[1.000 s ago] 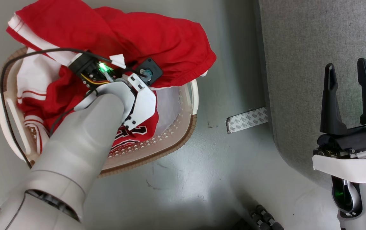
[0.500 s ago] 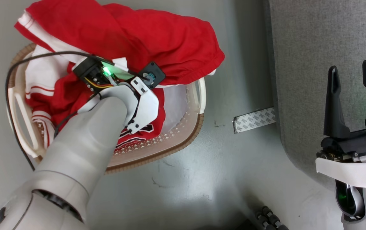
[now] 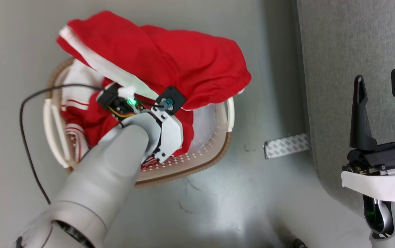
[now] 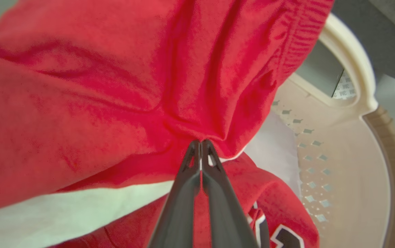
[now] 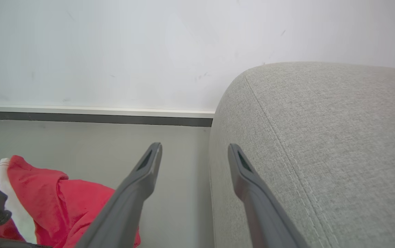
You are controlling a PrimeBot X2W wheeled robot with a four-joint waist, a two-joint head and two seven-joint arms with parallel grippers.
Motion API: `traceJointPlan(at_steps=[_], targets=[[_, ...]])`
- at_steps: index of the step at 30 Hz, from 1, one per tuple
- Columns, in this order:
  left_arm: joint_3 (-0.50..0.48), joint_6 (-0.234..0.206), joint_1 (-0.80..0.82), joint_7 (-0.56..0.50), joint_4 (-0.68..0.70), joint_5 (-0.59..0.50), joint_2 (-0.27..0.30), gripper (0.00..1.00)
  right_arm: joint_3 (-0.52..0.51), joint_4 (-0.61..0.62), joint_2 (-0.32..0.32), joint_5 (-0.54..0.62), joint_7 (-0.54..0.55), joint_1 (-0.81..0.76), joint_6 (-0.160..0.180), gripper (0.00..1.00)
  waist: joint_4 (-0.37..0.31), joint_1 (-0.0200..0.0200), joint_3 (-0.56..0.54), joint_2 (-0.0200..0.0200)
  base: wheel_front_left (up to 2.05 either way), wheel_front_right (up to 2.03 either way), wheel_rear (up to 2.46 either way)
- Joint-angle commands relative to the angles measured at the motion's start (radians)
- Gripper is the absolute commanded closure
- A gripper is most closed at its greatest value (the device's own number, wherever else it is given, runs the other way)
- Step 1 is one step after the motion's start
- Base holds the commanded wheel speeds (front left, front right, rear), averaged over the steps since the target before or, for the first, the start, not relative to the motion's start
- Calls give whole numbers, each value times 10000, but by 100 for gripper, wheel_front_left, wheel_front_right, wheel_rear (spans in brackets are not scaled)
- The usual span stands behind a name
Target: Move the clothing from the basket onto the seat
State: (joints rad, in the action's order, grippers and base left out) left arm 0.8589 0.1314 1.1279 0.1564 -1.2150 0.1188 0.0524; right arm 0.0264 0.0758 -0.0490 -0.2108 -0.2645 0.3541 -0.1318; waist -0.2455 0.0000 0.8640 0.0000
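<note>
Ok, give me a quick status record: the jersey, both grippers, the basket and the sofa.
jersey: red, bunched; part gathered up at the pinch, part inside the basket
left gripper: shut, pinching a fold of the jersey
right gripper: open, holding nothing, near the sofa's edge
basket: on the floor, left of the sofa
sofa: no clothing on the part in view
task state: jersey not yet on the sofa
</note>
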Motion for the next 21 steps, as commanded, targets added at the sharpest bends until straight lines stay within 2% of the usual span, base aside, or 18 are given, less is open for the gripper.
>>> traceJointPlan(at_steps=[1,9,21], targets=[[10,-18,-88,72,47,99,3,100,-40,-39,-26,106,0,-57,21,0,191,0,-240,0,0,0,0],[186,-18,-1085,456,733,1367,-7,100,-102,-350,-28,276,0,-403,21,0,666,0,-1517,0,0,0,0],[141,-65,-3233,876,1654,3023,-7,100,97,-1021,-30,381,0,-1471,21,0,1322,0,-4140,0,0,0,0]])
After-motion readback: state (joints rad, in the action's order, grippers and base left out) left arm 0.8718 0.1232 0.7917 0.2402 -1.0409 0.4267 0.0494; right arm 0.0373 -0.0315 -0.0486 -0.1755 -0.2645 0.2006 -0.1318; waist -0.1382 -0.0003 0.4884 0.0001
